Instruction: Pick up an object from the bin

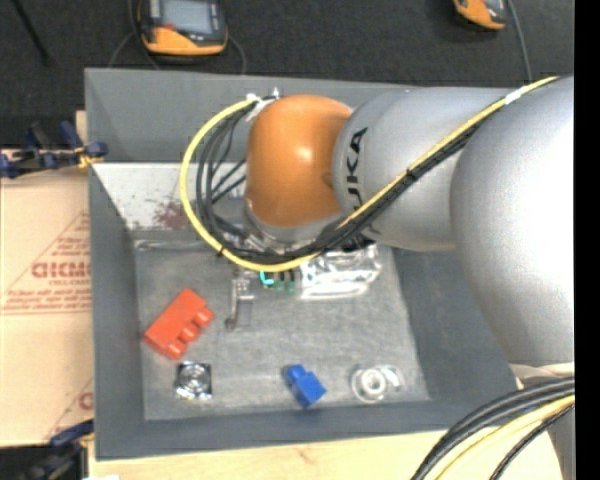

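Observation:
My gripper (239, 306) hangs below the orange wrist cover, low over the middle of the bin floor. Just to its left, a small gap away, an orange ridged plastic block (178, 324) lies flat. To the gripper's right a clear plastic piece (342, 272) sits partly under the arm. Nothing shows in the gripper.
Along the bin's near wall lie a small shiny metal part (193, 380) at the left, a blue plastic piece (303, 385) in the middle and a clear ring-shaped thing (377, 382) to the right. The arm and its cables cover the bin's far right half.

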Available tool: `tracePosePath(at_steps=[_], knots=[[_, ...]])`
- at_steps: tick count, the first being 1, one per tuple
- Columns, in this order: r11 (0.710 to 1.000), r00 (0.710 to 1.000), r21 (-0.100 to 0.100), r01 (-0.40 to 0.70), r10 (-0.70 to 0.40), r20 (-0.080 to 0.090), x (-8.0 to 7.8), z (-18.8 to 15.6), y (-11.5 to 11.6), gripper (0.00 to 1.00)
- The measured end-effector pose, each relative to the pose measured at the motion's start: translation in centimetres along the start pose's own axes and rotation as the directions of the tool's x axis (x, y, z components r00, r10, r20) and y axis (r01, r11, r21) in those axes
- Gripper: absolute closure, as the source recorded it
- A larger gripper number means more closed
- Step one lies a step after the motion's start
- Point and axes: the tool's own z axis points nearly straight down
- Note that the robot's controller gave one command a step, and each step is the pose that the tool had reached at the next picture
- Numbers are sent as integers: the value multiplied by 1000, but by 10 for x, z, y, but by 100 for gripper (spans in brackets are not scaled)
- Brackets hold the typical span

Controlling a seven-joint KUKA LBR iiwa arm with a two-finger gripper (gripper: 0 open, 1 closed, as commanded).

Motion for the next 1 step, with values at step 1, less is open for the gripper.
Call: tracePosePath(at_steps=[1], knots=[[928,928,1,372,-372,3,7,81,57,0]])
